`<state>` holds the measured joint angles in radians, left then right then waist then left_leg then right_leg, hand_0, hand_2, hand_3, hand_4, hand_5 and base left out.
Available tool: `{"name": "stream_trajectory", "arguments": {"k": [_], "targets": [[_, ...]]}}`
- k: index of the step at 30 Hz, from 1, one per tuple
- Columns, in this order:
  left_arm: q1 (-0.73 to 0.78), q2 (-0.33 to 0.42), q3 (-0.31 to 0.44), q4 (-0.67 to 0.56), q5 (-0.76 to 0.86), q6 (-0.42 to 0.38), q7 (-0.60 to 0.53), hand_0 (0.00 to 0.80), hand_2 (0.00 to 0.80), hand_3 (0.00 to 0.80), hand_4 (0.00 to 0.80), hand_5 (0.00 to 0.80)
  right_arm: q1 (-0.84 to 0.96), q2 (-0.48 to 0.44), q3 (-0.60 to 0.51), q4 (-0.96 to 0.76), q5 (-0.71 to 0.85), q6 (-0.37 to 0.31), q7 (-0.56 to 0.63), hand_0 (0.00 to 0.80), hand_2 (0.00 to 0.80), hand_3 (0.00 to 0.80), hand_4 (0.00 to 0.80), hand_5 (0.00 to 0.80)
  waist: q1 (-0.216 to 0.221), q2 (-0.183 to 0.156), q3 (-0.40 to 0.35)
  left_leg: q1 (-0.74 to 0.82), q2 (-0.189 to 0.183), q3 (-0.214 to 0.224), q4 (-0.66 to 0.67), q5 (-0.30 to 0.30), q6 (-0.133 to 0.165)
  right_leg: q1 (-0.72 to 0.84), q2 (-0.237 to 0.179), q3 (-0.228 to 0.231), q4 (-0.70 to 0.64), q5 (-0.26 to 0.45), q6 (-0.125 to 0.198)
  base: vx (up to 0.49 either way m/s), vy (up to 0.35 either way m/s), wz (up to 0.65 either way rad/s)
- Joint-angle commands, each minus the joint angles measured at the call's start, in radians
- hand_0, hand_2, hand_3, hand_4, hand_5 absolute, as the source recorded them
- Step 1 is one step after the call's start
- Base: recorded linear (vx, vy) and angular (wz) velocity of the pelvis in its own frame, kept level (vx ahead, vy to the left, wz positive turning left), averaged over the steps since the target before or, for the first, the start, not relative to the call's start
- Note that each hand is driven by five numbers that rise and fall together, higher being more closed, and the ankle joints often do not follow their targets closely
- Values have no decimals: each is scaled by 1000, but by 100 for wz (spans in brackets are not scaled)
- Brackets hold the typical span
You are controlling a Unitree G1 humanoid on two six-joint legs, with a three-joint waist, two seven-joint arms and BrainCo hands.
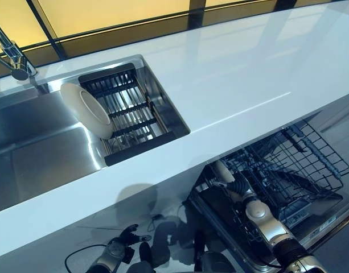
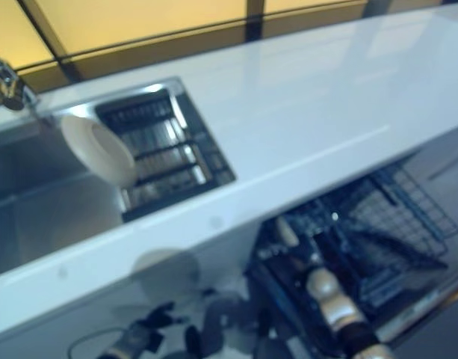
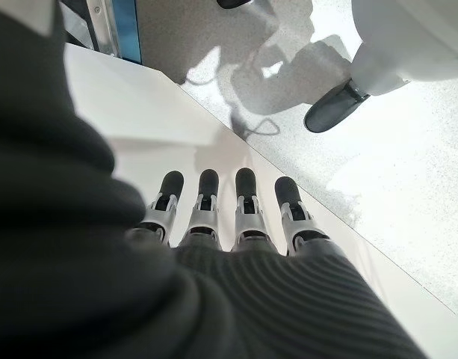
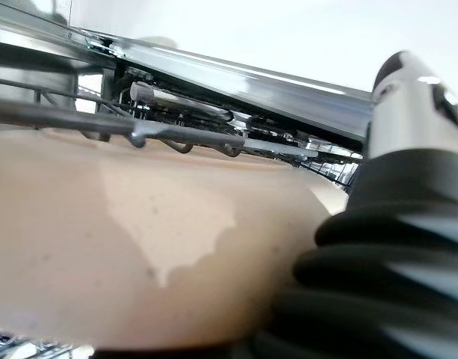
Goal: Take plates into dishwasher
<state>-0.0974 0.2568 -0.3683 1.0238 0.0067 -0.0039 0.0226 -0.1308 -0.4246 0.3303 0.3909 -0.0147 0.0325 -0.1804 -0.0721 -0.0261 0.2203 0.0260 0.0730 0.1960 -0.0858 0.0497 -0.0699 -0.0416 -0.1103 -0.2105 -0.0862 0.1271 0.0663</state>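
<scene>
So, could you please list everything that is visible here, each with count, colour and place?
plate in sink rack: one, cream, standing tilted on the sink's drying rack.
plate at dishwasher: one, cream, against the right hand, at the rack wires.
sink: one, steel, in the counter's left part.
faucet: one, chrome, behind the sink.
counter: one, white.
dishwasher rack: one, dark wire, pulled out below the counter.
left hand: fingers straight, low by the cabinet front.
right hand: inside the dishwasher rack, fingers hidden.
</scene>
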Motion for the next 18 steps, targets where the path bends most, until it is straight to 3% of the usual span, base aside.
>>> {"name": "stream_trajectory", "arguments": {"k": [1, 18], "targets": [[-58, 4, 8, 32, -28, -1, 18, 0, 0, 0, 0, 0, 20, 61, 85, -94, 54, -3, 30, 0, 0, 0, 0, 0, 3, -7, 50, -15, -53, 28, -2, -32, 70, -1, 11, 34, 82, -84, 39, 0, 0, 0], [-13, 13, 36, 18, -34, -6, 25, 0, 0, 0, 0, 0, 87, 63, -69, -224, 122, -66, -111, 0, 0, 0, 0, 0, -24, -15, 43, 5, -49, 56, -2, -41, 80, 4, 18, 52, 81, -81, 45, 3, 0, -2]]}}
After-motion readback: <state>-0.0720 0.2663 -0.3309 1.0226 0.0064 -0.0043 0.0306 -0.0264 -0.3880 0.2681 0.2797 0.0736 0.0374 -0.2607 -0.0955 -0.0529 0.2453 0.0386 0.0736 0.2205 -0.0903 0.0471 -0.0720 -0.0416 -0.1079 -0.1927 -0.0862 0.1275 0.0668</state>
